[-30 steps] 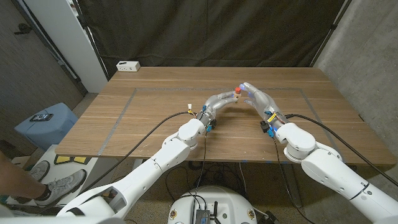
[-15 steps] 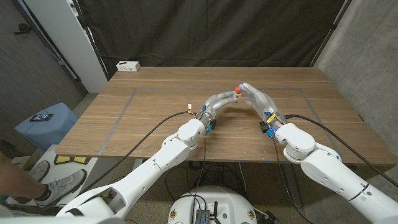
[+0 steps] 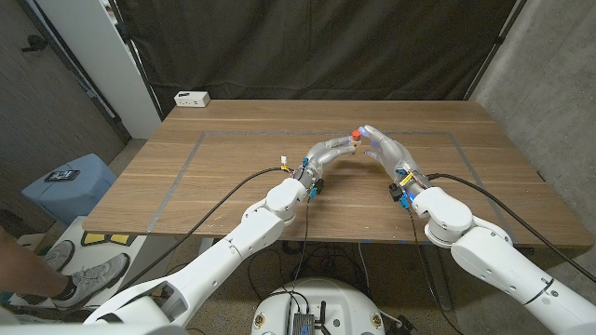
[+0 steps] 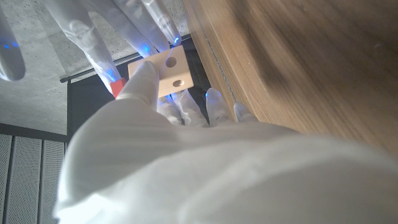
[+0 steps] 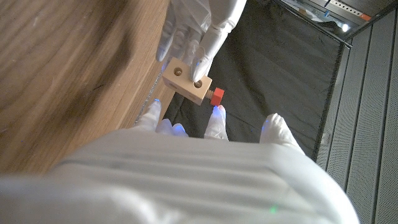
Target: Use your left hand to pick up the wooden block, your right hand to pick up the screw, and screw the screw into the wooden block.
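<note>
Left hand (image 3: 328,152) is gripping the wooden block (image 5: 187,84) up off the table (image 3: 186,177) around mid-table, probably to steady it while right hand (image 3: 384,149) pinches the red-headed screw (image 5: 217,97) already seated in the block's side.

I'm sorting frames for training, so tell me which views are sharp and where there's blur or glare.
Head view: evenly lit and sharp, no glare on the table. Left wrist view: the left hand is a washed-out blur, the wooden block fairly crisp. Right wrist view: the right hand is soft, the block and red screw clear.
</note>
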Motion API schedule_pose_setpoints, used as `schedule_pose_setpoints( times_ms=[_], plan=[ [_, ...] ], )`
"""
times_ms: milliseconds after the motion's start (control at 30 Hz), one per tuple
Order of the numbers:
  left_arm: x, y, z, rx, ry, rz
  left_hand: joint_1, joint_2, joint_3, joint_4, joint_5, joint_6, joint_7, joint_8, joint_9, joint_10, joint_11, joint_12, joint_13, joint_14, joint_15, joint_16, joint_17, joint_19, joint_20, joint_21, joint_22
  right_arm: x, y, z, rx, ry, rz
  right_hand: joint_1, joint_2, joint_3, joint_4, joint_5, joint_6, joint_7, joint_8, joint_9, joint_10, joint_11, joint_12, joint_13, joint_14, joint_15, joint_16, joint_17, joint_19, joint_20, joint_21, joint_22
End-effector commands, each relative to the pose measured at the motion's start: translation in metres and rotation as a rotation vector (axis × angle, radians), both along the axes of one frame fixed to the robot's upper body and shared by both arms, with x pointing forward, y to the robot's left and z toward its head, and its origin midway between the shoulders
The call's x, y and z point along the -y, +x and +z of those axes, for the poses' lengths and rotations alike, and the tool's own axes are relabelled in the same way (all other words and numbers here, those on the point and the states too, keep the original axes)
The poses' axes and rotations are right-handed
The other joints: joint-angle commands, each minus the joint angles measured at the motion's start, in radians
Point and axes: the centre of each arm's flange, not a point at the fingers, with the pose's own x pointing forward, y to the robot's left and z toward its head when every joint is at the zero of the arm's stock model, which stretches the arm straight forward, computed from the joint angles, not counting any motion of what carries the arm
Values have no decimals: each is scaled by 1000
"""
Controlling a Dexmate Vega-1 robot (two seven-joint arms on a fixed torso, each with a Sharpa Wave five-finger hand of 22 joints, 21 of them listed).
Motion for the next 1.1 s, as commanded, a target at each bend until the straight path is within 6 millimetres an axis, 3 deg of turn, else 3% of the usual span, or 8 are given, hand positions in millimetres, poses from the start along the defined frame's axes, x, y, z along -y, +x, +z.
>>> schedule_pose_setpoints(
  times_ms=[33,1100],
  plan=[
    [0,-1,-1,-2,-4,3,0,9,1,6,7,17,6,7,1,11,1,6,5,7,-58,7,3,2,4,5,4,2,-2,-2,1,6,-9,5,10,0,-7,4,12,3,5,4,3,4,5,3,-8,3,5,4,9,1,7,3],
    [0,3,-1,-12,-10,20,3,9,2,4,8,16,7,7,1,13,1,6,5,7,-59,6,2,3,3,5,4,-3,-11,-3,3,-9,12,10,21,7,-15,5,61,11,12,5,15,5,8,3,-1,3,7,3,24,1,9,3]
  ],
)
